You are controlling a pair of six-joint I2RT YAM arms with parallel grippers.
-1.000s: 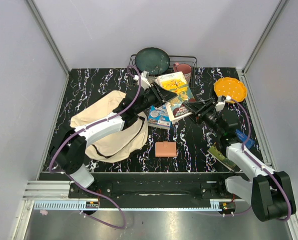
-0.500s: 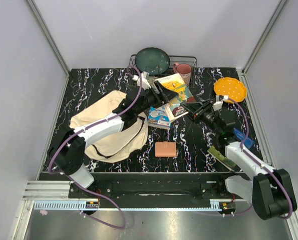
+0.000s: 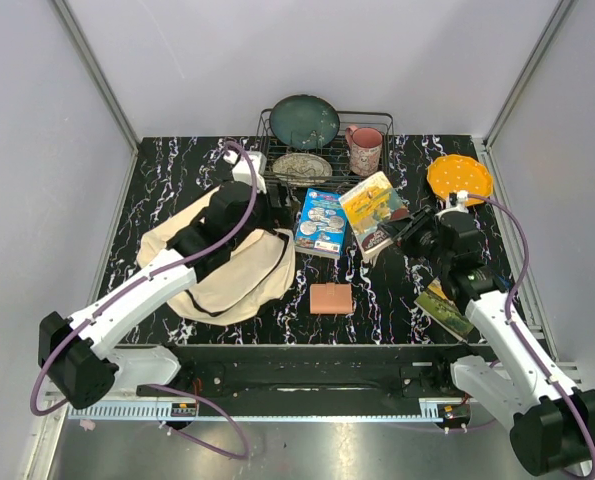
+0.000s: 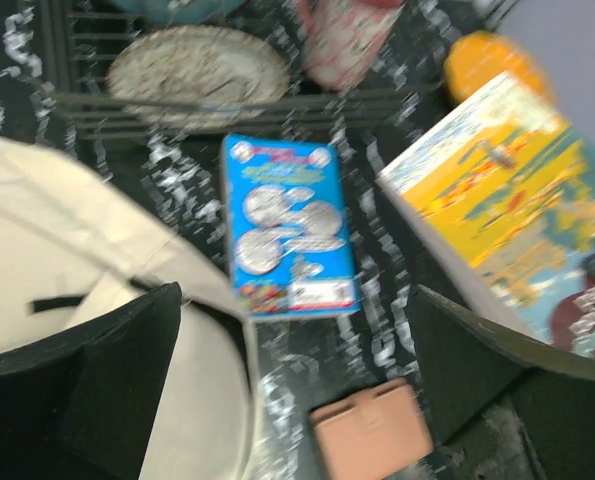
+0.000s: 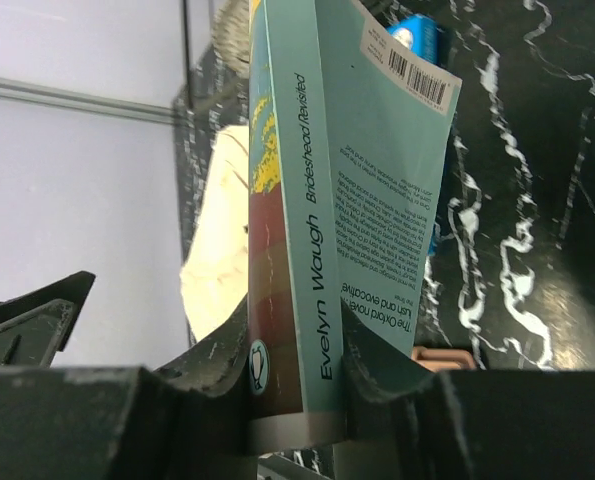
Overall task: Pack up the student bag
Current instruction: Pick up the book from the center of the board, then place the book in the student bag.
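The cream student bag (image 3: 227, 275) lies slumped at the table's left, and its canvas fills the lower left of the left wrist view (image 4: 87, 250). My left gripper (image 3: 265, 215) hangs over the bag's right edge, its jaws wide open and empty (image 4: 295, 335). My right gripper (image 3: 409, 228) is shut on the spine end of a paperback (image 3: 375, 208) with a yellow front and teal back (image 5: 347, 180), held on edge above the table's middle right. Between the arms a blue book (image 3: 322, 222) lies flat (image 4: 289, 225).
A tan wallet (image 3: 330, 298) lies near the front middle (image 4: 369, 435). A wire rack (image 3: 377, 118) at the back holds plates, and a pink mug (image 3: 365, 150) stands in it. An orange plate (image 3: 459, 178) sits back right. Another book (image 3: 442, 305) lies under my right arm.
My left gripper has opened off the paperback and drawn back left over the bag. The right gripper has closed on the paperback and now carries it alone, slightly further right.
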